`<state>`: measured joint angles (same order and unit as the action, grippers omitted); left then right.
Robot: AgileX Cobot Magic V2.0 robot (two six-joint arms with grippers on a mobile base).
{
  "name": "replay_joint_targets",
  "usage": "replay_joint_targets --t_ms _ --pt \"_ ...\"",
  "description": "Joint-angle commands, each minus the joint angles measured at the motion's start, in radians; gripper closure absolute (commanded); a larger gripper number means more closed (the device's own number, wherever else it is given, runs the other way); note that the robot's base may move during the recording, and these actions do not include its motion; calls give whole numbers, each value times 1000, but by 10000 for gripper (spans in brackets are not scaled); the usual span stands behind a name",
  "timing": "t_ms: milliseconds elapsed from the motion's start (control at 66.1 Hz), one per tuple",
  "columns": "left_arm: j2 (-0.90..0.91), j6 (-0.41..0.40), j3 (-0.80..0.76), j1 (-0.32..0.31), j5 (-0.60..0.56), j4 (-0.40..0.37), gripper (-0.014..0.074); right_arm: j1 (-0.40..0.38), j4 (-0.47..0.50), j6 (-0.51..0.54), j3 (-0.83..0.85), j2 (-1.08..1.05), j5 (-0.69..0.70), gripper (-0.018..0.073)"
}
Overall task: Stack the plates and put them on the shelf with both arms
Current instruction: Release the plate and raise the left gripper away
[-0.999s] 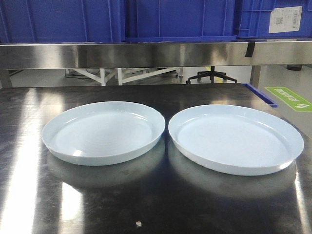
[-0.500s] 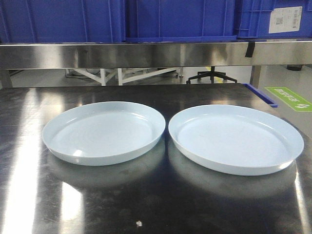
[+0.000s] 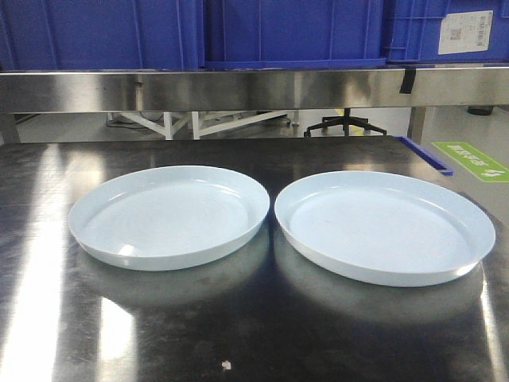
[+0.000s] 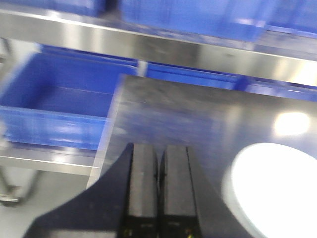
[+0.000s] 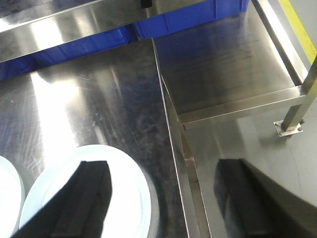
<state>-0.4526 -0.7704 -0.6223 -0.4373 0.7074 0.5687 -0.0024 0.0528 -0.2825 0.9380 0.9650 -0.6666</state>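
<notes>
Two pale-blue round plates lie side by side on the dark steel table. The left plate (image 3: 169, 215) and the right plate (image 3: 382, 225) almost touch at their rims. Neither gripper shows in the front view. In the left wrist view my left gripper (image 4: 158, 148) is shut and empty above the table's left part, with a plate (image 4: 275, 188) to its right. In the right wrist view my right gripper (image 5: 163, 171) is open wide; its left finger (image 5: 86, 198) hangs over the right plate (image 5: 133, 198), its right finger (image 5: 237, 193) is beyond the table's right edge.
A steel shelf (image 3: 254, 86) runs across the back above the table, with blue crates (image 3: 278, 32) on it. More blue crates (image 4: 54, 109) sit left of the table. A lower steel shelf (image 5: 223, 64) stands right of the table edge (image 5: 171, 124).
</notes>
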Motion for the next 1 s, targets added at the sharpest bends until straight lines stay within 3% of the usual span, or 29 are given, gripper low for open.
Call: replay_joint_targets --t_ms 0,136,484,711,984 --pt "-4 32 -12 -2 -122 -27 511 1 2 4 39 -8 64 9" --pt "-4 127 3 -2 -165 -78 511 1 2 4 39 -8 62 9" --pt "-4 377 18 -2 -183 -84 510 1 2 4 39 -8 62 9" --pt "-4 461 79 -2 -184 -116 510 1 2 4 39 -8 61 9" --pt "-4 460 115 -2 -183 -118 512 1 2 4 39 -8 51 9"
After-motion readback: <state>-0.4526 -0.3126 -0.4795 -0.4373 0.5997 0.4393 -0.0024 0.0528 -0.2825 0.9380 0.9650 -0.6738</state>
